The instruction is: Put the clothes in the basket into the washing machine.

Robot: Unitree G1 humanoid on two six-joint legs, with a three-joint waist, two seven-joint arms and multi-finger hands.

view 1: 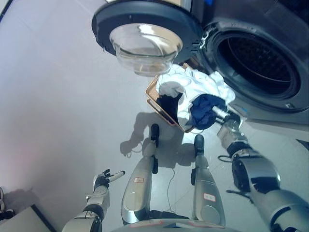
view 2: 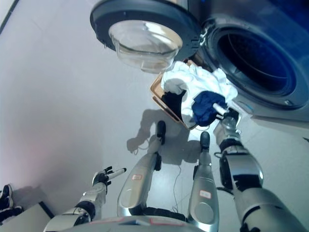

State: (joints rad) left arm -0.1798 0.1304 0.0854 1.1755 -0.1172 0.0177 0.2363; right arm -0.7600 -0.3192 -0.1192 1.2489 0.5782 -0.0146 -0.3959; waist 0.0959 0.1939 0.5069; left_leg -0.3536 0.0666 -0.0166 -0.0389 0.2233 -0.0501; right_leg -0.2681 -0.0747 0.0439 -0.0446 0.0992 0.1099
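Observation:
A tan basket [view 1: 155,98] stands on the floor before the washing machine [view 1: 270,96]. White clothes [view 1: 193,87] heap over it, and a dark garment [view 1: 169,104] lies inside. My right hand [view 1: 226,117] is at the basket's right side, its fingers curled on a dark blue garment [view 1: 206,111] that hangs from the heap. The machine's round door [view 1: 145,29] is swung open to the left and the drum [view 1: 258,63] is dark. My left hand [view 1: 104,181] hangs low at the lower left, fingers relaxed, holding nothing.
The grey floor [view 1: 58,96] stretches to the left of the basket. A pale box corner [view 1: 24,220] shows at the bottom left. A dark shoe [view 2: 7,193] shows at the left edge.

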